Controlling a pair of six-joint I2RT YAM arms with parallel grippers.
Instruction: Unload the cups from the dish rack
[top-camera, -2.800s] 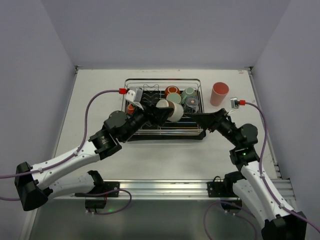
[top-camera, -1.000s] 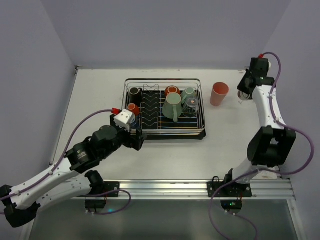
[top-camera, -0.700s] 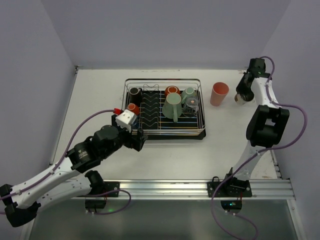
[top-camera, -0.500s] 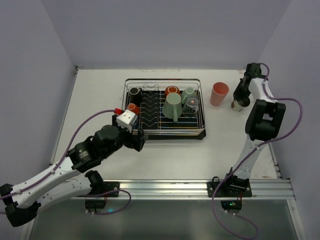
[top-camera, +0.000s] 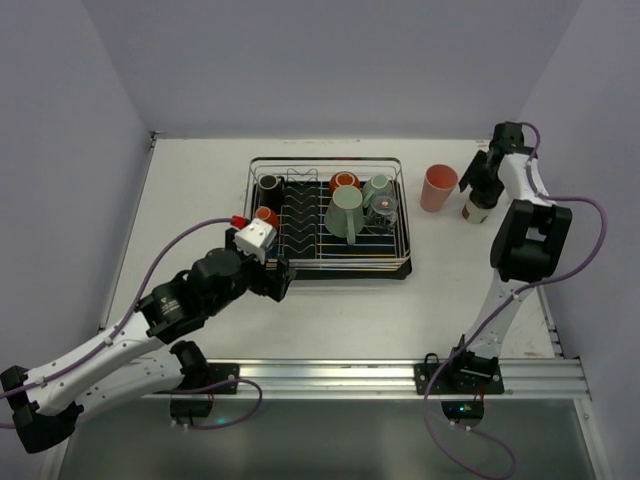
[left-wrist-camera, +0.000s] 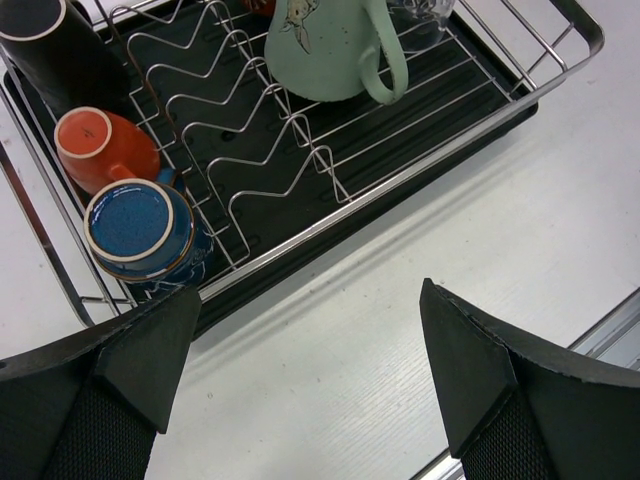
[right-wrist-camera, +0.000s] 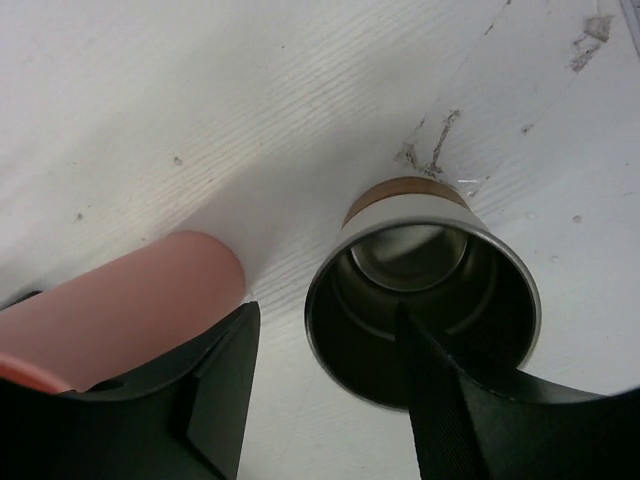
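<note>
White tabletop (right-wrist-camera: 200, 100), scuffed in places, lies under the right gripper (right-wrist-camera: 325, 350), whose jaws have just sprung apart. One finger hangs inside the shiny metal cup (right-wrist-camera: 420, 290) and the other outside, neither pinching its wall. That cup stands upright just beside the pink tumbler (right-wrist-camera: 130, 300), at the right of the overhead frame and well apart from the dish rack (top-camera: 340, 268). By my reckoning that is one more unloaded. Meanwhile the left gripper (left-wrist-camera: 310, 370) hangs wide and empty near the rack's lower-left corner, where a blue cup (left-wrist-camera: 135, 225) waits.

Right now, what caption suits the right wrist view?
Open right gripper over an upright metal cup on the white table, beside a pink tumbler.
</note>
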